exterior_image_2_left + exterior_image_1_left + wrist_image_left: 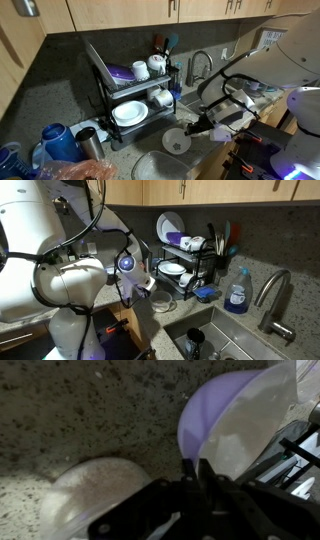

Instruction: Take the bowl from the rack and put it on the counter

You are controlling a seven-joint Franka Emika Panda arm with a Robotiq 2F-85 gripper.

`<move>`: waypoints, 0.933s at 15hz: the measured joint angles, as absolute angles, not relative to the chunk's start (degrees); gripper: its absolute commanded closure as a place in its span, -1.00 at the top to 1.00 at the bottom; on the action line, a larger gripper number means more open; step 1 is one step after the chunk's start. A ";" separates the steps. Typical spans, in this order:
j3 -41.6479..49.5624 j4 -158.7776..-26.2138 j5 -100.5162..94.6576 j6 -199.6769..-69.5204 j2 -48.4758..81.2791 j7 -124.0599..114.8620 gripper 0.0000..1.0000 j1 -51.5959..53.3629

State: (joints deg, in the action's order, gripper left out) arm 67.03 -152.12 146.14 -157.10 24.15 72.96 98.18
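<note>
In an exterior view my gripper (142, 284) hangs in front of the rack (188, 265). The bowl (161, 302) is out of it, down at the counter (190, 310) by the sink (235, 340). In an exterior view the bowl (177, 141) is tilted on its side at my fingertips (208, 122). Wrist view: bowl (92, 502) over speckled counter, against a dark finger (135, 518), its outer side purple. Fingers nearly closed; starting to open or not: cannot tell.

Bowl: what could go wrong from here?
1. The bowl is near the sink edge; set down off-level, it could slide in.
2. Whether the gripper holds it is unclear; a rim-only pinch may let it tip.
3. The rack is close; retreating could clip it.
</note>
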 measured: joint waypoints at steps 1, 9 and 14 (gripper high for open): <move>67.00 -152.12 146.14 -157.10 24.29 72.96 0.03 98.11; 67.30 -151.42 146.05 -157.11 24.60 72.96 1.00 98.13; 68.84 -151.04 144.43 -157.15 23.80 72.93 1.00 99.09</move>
State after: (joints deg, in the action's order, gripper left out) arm 68.84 -151.04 144.43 -157.15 23.80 72.93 99.09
